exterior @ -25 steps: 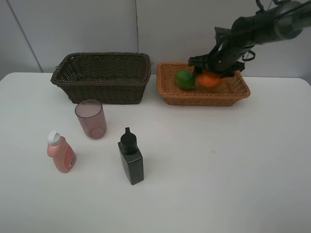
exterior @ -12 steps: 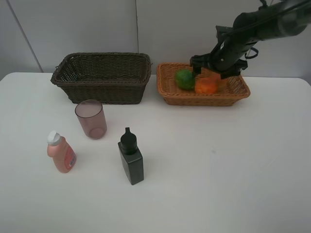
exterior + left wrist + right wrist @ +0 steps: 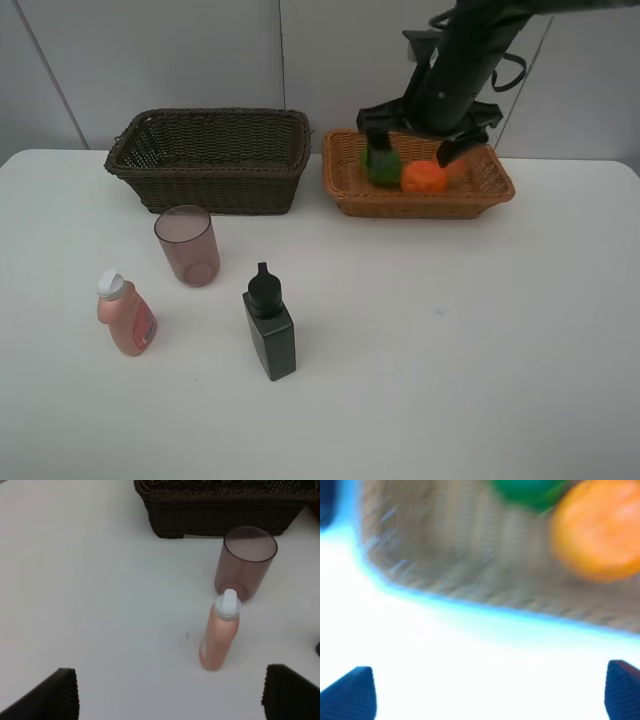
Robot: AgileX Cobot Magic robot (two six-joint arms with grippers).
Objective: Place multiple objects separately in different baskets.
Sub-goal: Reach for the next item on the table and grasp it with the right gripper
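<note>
Left gripper (image 3: 172, 695): jaws set wide apart with nothing between them, poised over the white table (image 3: 450, 350) at its near side; only the two dark fingertips show in the left wrist view, and this gripper does not appear in the high view; just ahead of it stands the pink white-capped bottle (image 3: 220, 640), upright, on the table; the black square bottle (image 3: 270, 335) stands upright to the right of the pink bottle in the high view, apart from it, and slightly nearer the front edge; the translucent mauve cup (image 3: 187, 245) stands upright, mouth up, behind and between the two bottles, touching neither; beyond the cup, close to it but not in contact, sits the dark brown wicker basket (image 3: 210, 160) at the rear left of the table; beside it on the right, with a narrow gap between, sits the shallower light tan wicker basket (image 3: 420, 205); inside the tan basket lie the green round fruit (image 3: 383, 167) and the orange tangerine (image 3: 424, 177), side by side and touching or nearly so; right gripper (image 3: 412, 148): jaws spread wide, holding nothing, pointing down over the tan basket, one fingertip over the green fruit and the other just beside the tangerine; the right wrist view is heavily blurred and shows both fruits against the basket weave, the white table in front of the basket and the two dark fingertips.
</note>
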